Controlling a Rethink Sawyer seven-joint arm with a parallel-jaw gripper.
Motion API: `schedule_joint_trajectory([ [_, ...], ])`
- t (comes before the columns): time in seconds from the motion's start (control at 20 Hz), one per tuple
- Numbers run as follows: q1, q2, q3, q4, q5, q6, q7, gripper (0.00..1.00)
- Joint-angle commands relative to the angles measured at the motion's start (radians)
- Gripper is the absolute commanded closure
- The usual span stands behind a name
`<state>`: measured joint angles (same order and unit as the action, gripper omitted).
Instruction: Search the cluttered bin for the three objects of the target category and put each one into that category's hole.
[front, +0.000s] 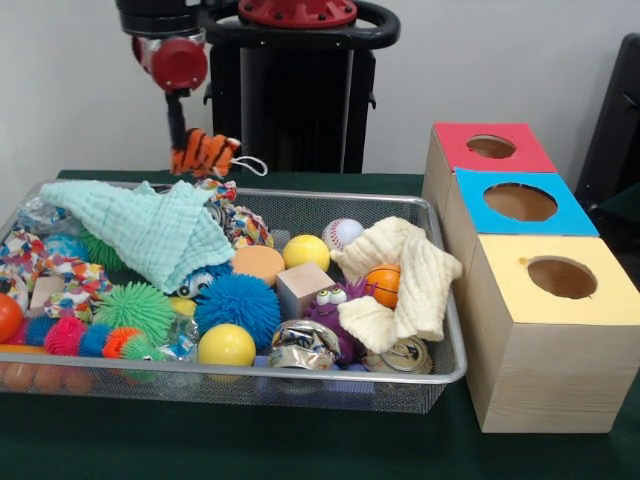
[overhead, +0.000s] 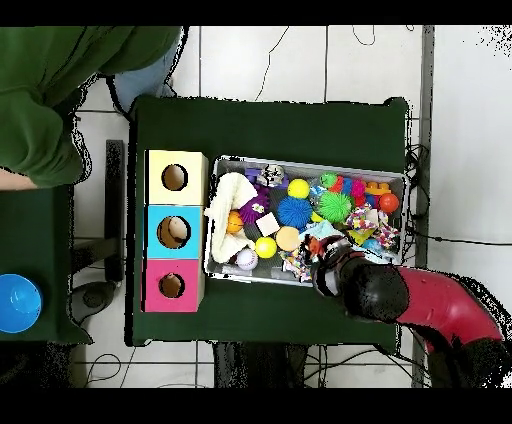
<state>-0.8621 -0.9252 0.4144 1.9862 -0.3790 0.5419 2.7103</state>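
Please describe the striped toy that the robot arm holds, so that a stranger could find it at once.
Look above the far rim of the wire basket, where the arm comes down. The gripper is shut on the toy tiger, lifted clear of the clutter. Its orange fur with black stripes and its white cord set it apart from the mint cloth below.

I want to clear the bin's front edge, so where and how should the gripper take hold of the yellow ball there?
Grip the yellow ball across its widest middle, coming straight down from above. It is round and smooth, so only the equator holds. The basket's rim blocks the front; a crushed can crowds one side.
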Motion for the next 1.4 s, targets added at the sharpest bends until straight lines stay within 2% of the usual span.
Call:
schedule_joint_trajectory([
  [0.05, -0.019, -0.025, 0.139, 0.15, 0.129, 0.097, -0.123, 1.0],
  [0.4, -0.038, -0.081, 0.242, 0.253, 0.295, 0.098, -0.086, 1.0],
  [0.7, 0.027, -0.146, 0.248, 0.304, 0.386, 0.103, -0.029, 1.0],
  [0.85, 0.079, -0.177, 0.248, 0.334, 0.438, 0.063, 0.023, 1.0],
  [1.05, 0.184, -0.179, 0.189, 0.314, 0.428, 0.015, 0.075, 1.0],
  [1.4, 0.289, -0.068, 0.089, 0.256, 0.405, -0.058, 0.116, 1.0],
])
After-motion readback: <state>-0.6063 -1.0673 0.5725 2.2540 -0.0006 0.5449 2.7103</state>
